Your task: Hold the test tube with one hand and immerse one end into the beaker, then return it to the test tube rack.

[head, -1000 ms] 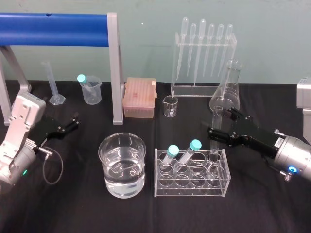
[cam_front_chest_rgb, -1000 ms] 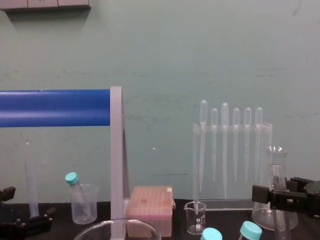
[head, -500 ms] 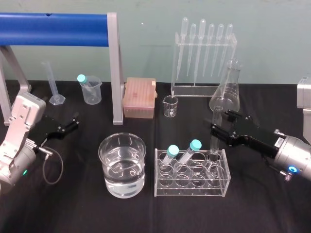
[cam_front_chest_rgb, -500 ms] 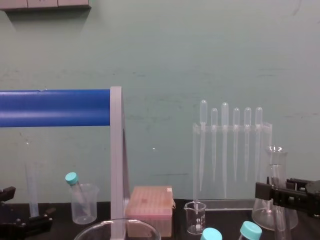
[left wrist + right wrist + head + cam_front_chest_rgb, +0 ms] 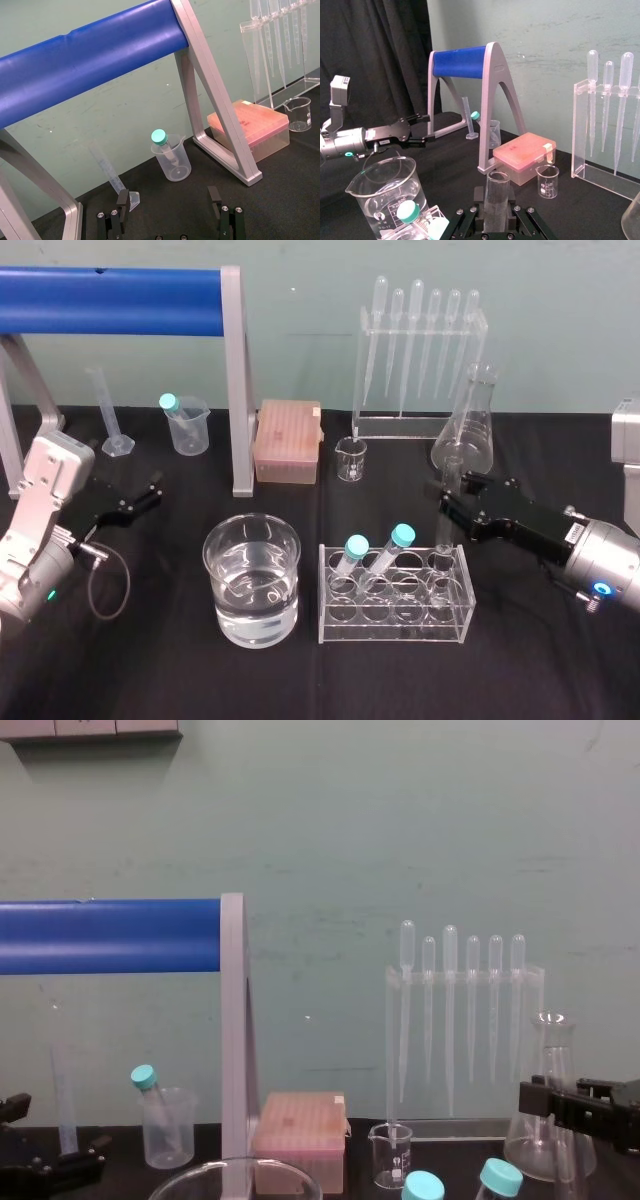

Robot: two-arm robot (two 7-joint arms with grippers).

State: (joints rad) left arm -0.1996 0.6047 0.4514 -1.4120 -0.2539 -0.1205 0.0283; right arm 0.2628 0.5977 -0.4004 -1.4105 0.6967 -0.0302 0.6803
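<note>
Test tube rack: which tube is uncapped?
The clear glass test tube at the rack's right end, by the right gripper; the other two tubes carry teal caps.

Fairly bright, even light falls from above. The green wall (image 5: 300,300) is lit evenly, and the black bench (image 5: 150,660) swallows most shadows. Small white glints sit on the beaker (image 5: 252,625) and the blue bar (image 5: 110,287).

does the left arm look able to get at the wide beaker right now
Probably yes. The left gripper sits open, left of the beaker, with bare black cloth between them; the frame's grey leg stands farther back, off that path.
</note>
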